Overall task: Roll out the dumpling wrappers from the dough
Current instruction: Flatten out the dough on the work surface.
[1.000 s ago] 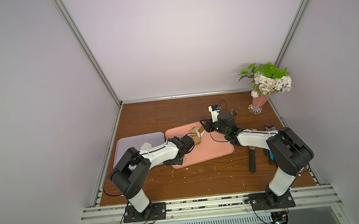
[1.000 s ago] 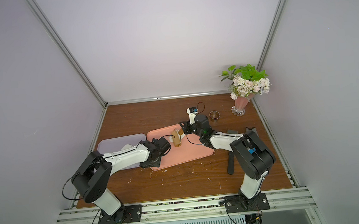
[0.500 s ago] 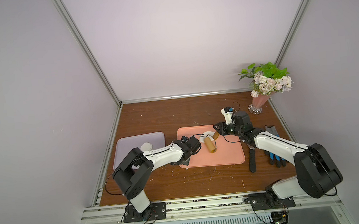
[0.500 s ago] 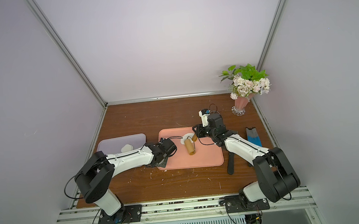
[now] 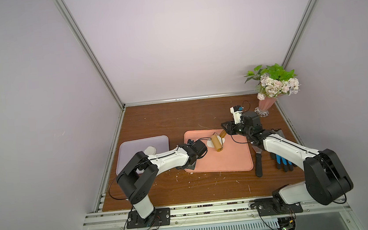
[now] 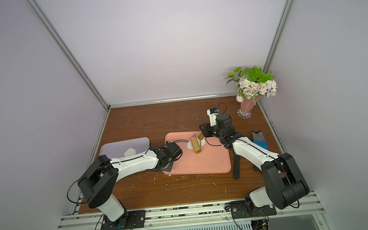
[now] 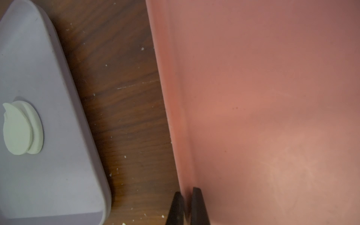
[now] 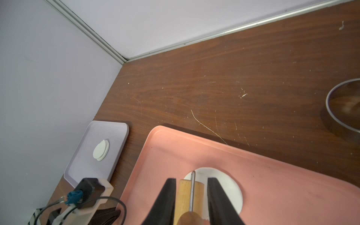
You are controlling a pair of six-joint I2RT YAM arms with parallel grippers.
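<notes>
the right tool is clamped on the handle of the tan wooden roller. the roller's barrel lies across the thin white dough sheet, on the far part of the salmon-pink rectangular tray in the middle of the brown wooden tabletop. the left tool is pinched together on that tray's left rim. two round white dumpling wrappers lie overlapped on the lilac rectangular tray by the tabletop's left edge, well apart from the dough.

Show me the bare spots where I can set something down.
Free: the near half of the pink tray, in front of the roller; the table behind that tray. Crowded: its right side, with the scraper and tools.
</notes>
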